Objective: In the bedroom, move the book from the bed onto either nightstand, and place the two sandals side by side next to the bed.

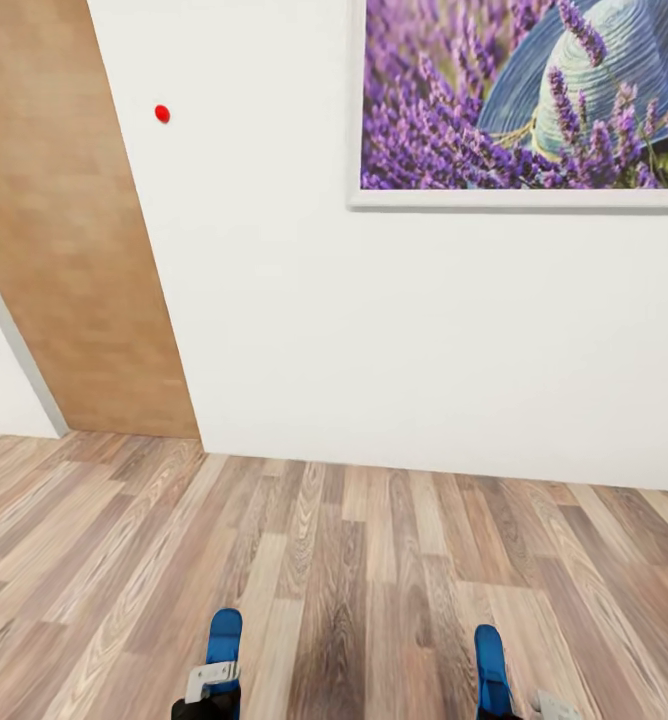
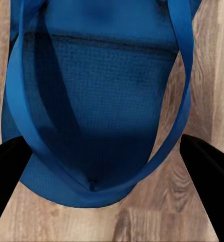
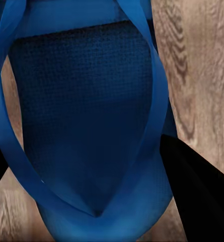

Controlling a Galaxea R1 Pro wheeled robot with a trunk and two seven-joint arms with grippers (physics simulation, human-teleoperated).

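A white wall [image 1: 374, 330] fills the upper frame of the head view, above a wood-plank floor [image 1: 354, 560]. A brown door [image 1: 69, 240] occupies the upper left. A framed lavender picture [image 1: 524, 100] hangs at the upper right. A small red dot [image 1: 162, 113] marks the wall beside the door.

The left sandal [image 1: 224, 640] sits at the bottom left, pinched by the left end effector [image 2: 109, 161]. The right sandal [image 1: 490, 668] sits at the bottom right, pinched by the right end effector [image 3: 91, 171].

Blue sandals [image 1: 224, 636] [image 1: 490, 668] held above floor
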